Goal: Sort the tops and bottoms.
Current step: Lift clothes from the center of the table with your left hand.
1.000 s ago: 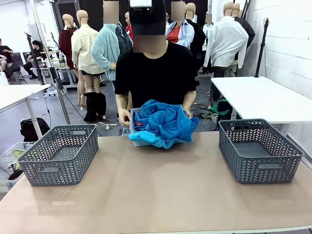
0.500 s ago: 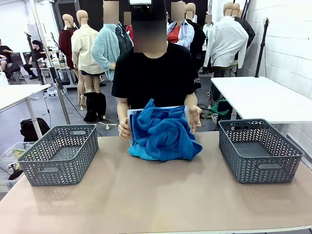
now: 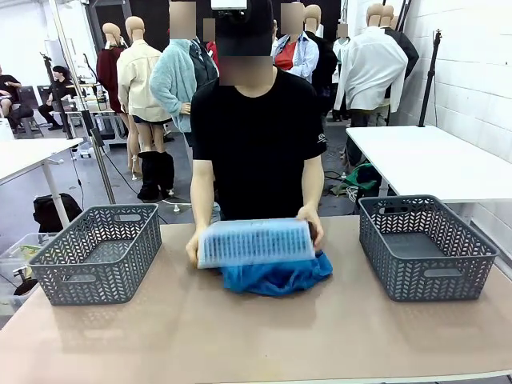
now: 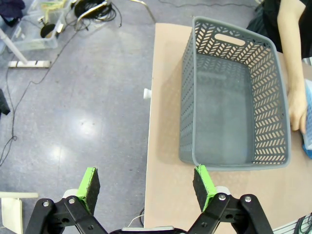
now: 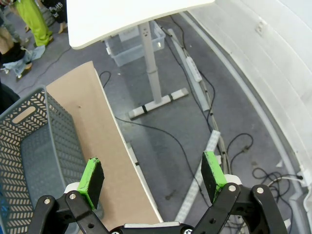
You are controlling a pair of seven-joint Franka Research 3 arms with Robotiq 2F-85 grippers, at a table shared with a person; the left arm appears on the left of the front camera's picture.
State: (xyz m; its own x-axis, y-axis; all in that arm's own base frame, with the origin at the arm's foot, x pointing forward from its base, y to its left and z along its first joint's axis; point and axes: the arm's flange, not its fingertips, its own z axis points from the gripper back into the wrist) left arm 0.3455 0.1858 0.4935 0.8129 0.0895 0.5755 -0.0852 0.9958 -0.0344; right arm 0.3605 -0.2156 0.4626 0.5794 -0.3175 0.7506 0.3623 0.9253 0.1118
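**Two grippers standing open, blue tops lying under an upturned basket**

Both grippers are hovering at the outer ends of the table (image 3: 256, 336), each straddling its edge. The left gripper (image 4: 145, 176) is holding its green-padded fingers wide apart with nothing between them, one finger over the grey floor and the other over the tabletop. The left grey basket (image 4: 187, 97) is sitting just ahead of it, its bare bottom showing. The right gripper (image 5: 151, 163) is likewise standing wide open and gripping nothing. It is looking down at floor and cables, with the right grey basket (image 5: 29, 146) at the side of its view and a white table (image 5: 122, 14) beyond.

Across the table, the person (image 3: 256, 136) is holding a pale blue basket (image 3: 256, 242), turned bottom up, over the tops (image 3: 276, 278). One hand (image 3: 194, 246) is gripping the end toward the left grey basket and the other hand (image 3: 314, 230) the opposite end. The tops are lying as a bright blue heap at the far middle of the table, between the two grey baskets and well apart from both grippers. Fabric is showing from under the pale blue basket's near edge. How many garments are making up the heap cannot be told.
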